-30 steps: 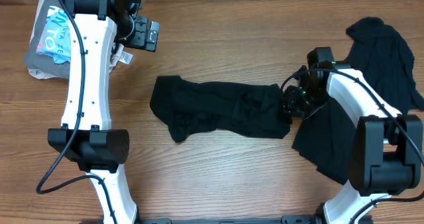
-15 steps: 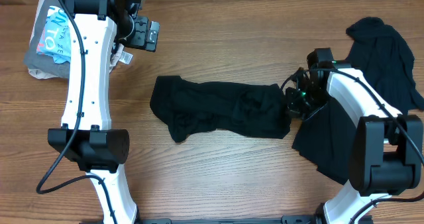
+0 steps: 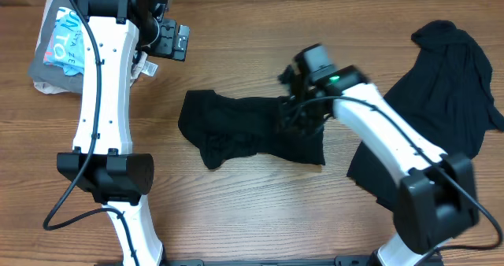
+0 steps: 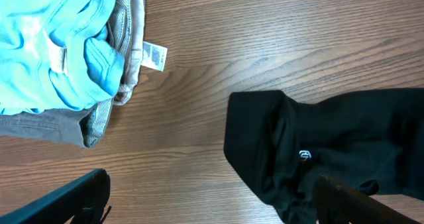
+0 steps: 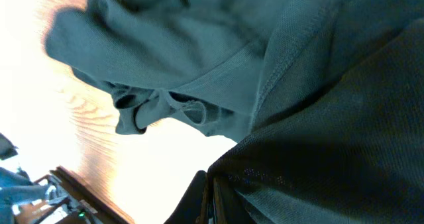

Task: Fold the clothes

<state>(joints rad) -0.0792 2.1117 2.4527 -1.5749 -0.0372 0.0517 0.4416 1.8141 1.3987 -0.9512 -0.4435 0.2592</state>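
Observation:
A black garment (image 3: pixel 228 132) lies crumpled across the middle of the table. In the left wrist view its left end (image 4: pixel 344 138) carries a small white logo (image 4: pixel 305 155). My right gripper (image 3: pixel 303 108) is shut on this garment's right end and holds it lifted over the garment's middle. Dark fabric (image 5: pixel 298 85) fills the right wrist view, pinched at the shut right gripper (image 5: pixel 211 199). A second black garment (image 3: pixel 449 85) is spread at the far right. My left gripper (image 3: pixel 169 38) hovers open at the back left with nothing between its fingers (image 4: pixel 79 196).
A pile of grey and light-blue clothes (image 3: pixel 57 49) sits at the back left corner, under the left arm. In the left wrist view the pile (image 4: pixel 59 52) has a white label (image 4: pixel 156 55) sticking out. Bare wood lies between pile and black garment.
My right gripper has closed on the middle garment's right end and carried it up and to the left, over the garment. The left arm has not moved.

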